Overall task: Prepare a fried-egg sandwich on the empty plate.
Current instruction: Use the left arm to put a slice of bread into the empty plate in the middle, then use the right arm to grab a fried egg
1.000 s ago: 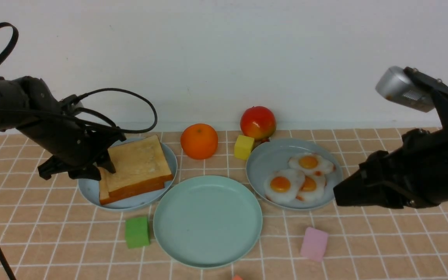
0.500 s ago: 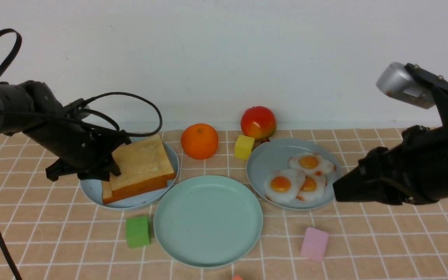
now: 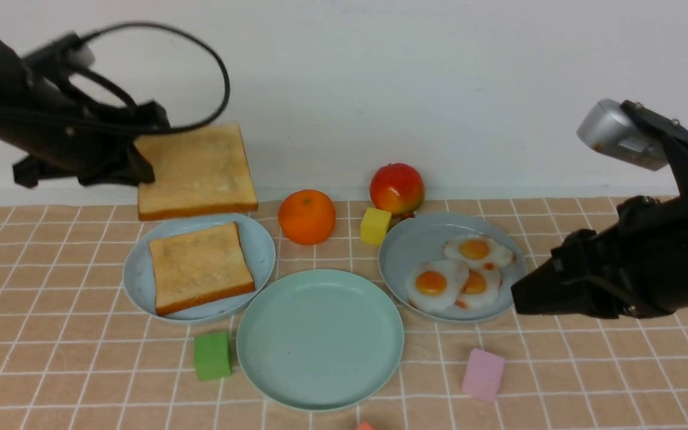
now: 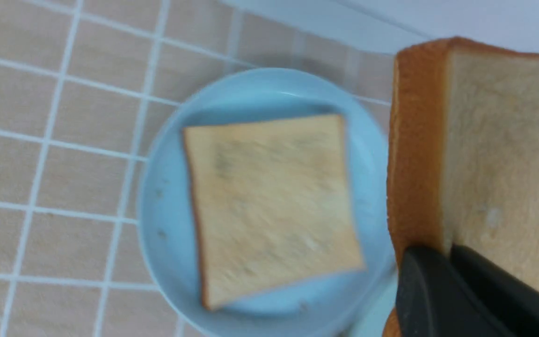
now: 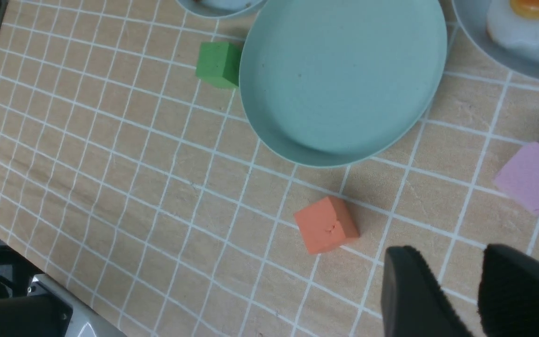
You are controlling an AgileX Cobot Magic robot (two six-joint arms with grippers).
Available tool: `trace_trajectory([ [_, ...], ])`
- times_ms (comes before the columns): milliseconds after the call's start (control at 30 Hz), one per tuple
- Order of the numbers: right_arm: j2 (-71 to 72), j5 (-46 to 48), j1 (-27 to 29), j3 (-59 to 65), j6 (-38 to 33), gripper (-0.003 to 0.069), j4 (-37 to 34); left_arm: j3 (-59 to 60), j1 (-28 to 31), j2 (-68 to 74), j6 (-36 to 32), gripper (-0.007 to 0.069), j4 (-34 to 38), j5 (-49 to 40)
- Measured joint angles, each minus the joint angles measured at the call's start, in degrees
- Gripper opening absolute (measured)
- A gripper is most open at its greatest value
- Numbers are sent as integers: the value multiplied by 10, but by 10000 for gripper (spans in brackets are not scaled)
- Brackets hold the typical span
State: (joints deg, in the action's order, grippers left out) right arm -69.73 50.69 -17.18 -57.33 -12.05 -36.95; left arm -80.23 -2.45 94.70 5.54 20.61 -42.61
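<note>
My left gripper [image 3: 141,170] is shut on the edge of one toasted bread slice [image 3: 194,170], holding it in the air above the back of the light-blue plate [image 3: 263,248]. The left wrist view has that slice [image 4: 498,154] pinched between the black jaws of the left gripper [image 4: 442,255]. A second slice [image 3: 199,266] lies flat on the light-blue plate. The empty plate [image 3: 320,337], mint green, sits at front centre with nothing on it. Three fried eggs [image 3: 436,283] lie on the grey-blue plate [image 3: 415,239]. At the right, my right gripper [image 3: 517,295] is open over the cloth, just right of the eggs.
An orange [image 3: 306,216], a red apple [image 3: 396,188] and a yellow cube [image 3: 374,226] stand behind the plates. A green cube [image 3: 211,355] sits by the mint plate's left rim, a pink cube [image 3: 482,373] at its right, and an orange-red cube [image 5: 326,224] in front.
The left gripper closed on the top slice and raised it off the stack, leaving the lower slice on the light-blue plate. The right arm has barely moved.
</note>
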Motion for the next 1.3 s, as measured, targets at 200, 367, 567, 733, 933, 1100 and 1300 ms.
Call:
trace_trajectory([
  [200,0,-2,0,0,0,241,-2,30,-63,-7,-48,-3,11,-46],
  [367,0,-2,0,0,0,241,-2,79,-125,29,-51,-3,22,-19],
  [567,0,-2,0,0,0,241,-2,83,-156,100,-15,6,26,16],
  [733,0,-2,0,0,-2,241,-1,83,-157,128,33,46,25,23],
  [933,0,-7,0,0,-7,241,4,82,-157,126,36,163,28,25],
  [1100,-1,-34,0,0,-9,242,12,82,-157,115,36,330,23,23],
  [1300,-40,-40,19,-32,9,267,49,55,-157,87,34,408,-15,-28],
])
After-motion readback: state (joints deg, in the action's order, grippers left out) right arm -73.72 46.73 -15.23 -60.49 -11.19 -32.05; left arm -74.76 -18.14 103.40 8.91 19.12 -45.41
